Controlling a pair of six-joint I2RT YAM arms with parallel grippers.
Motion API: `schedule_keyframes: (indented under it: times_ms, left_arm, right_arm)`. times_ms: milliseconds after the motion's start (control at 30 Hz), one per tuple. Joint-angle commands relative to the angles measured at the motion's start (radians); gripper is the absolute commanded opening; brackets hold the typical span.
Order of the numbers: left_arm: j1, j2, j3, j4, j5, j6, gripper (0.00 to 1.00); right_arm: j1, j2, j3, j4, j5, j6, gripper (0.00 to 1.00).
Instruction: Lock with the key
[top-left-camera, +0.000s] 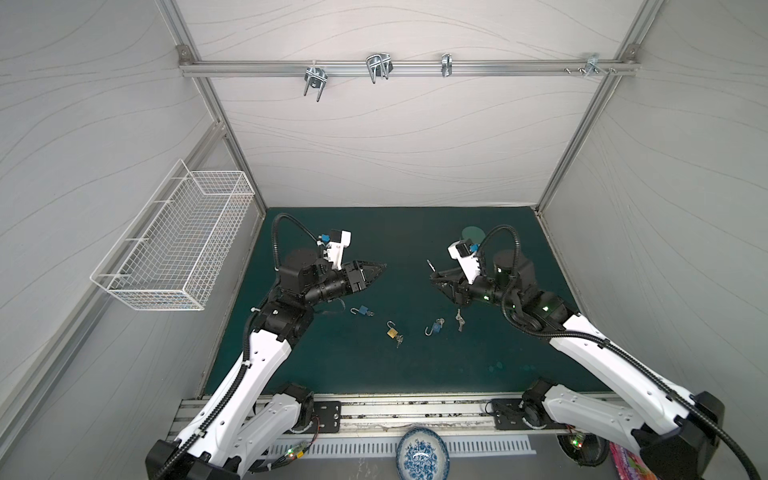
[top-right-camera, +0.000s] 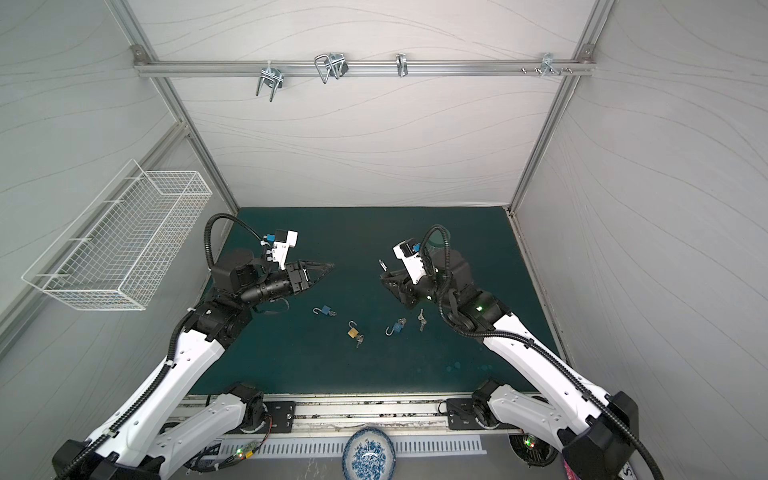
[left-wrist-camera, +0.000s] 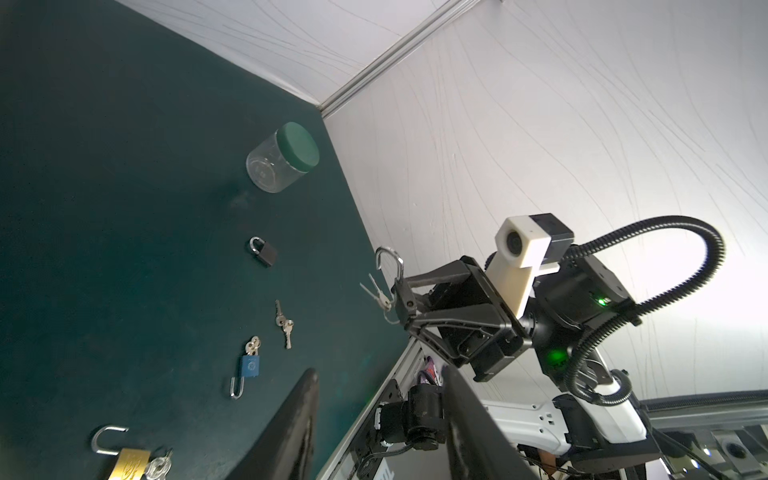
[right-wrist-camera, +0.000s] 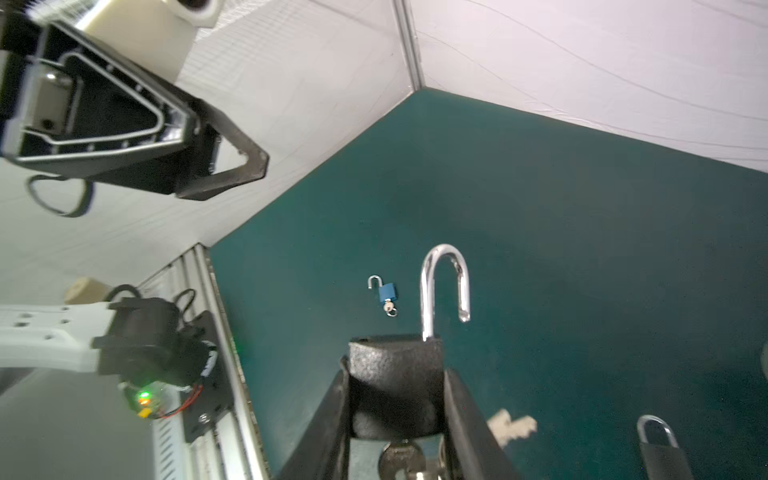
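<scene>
Black metal padlock (right-wrist-camera: 395, 365), silver shackle open: held above the dark green bench (top-left-camera: 374, 374), right of centre | right hand (left-wrist-camera: 404, 303): clamped on the padlock body, shackle sticking out past the fingertips | silver key (right-wrist-camera: 402, 457): at the padlock's underside, between the fingers | left hand (left-wrist-camera: 380, 374): fingers apart, empty, facing the padlock, well apart from it

Green mat (top-left-camera: 365, 374) with brass padlock (top-left-camera: 391, 331), blue padlocks (top-left-camera: 363, 310), keys (top-left-camera: 459, 322), jar (left-wrist-camera: 282, 158), seemingly empty.
</scene>
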Motion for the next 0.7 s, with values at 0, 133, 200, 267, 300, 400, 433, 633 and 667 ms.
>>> schedule_keyframes:
  times_ms: [0, 133, 200, 267, 300, 400, 433, 633, 667]
  left_arm:
    - [-0.032, 0.021, 0.059, 0.109, 0.051, 0.004, 0.49]
    - [-0.080, 0.053, 0.077, 0.173, 0.081, -0.005, 0.52]
    - [-0.103, 0.070, 0.085, 0.194, 0.093, -0.005, 0.58]
    - [-0.129, 0.088, 0.092, 0.223, 0.106, -0.012, 0.69]
    - [-0.140, 0.096, 0.093, 0.238, 0.111, -0.018, 0.72]
    - [-0.168, 0.114, 0.091, 0.282, 0.124, -0.031, 0.76]
    - [-0.175, 0.120, 0.091, 0.291, 0.130, -0.033, 0.76]
    - [-0.222, 0.151, 0.099, 0.354, 0.190, -0.045, 0.66]
    - [-0.226, 0.152, 0.101, 0.353, 0.194, -0.042, 0.63]
  right_arm:
    - [-0.042, -0.007, 0.035, -0.008, -0.275, 0.073, 0.00]
    - [-0.058, 0.024, 0.047, 0.075, -0.501, 0.150, 0.00]
    - [-0.057, 0.046, 0.060, 0.105, -0.569, 0.185, 0.00]
    - [-0.058, 0.070, 0.075, 0.134, -0.621, 0.219, 0.00]
    - [-0.056, 0.076, 0.075, 0.156, -0.636, 0.234, 0.00]
    - [-0.056, 0.088, 0.073, 0.203, -0.653, 0.277, 0.00]
    - [-0.057, 0.088, 0.071, 0.220, -0.656, 0.288, 0.00]
    - [-0.056, 0.088, 0.077, 0.217, -0.637, 0.299, 0.00]
    - [-0.057, 0.083, 0.075, 0.214, -0.622, 0.298, 0.00]
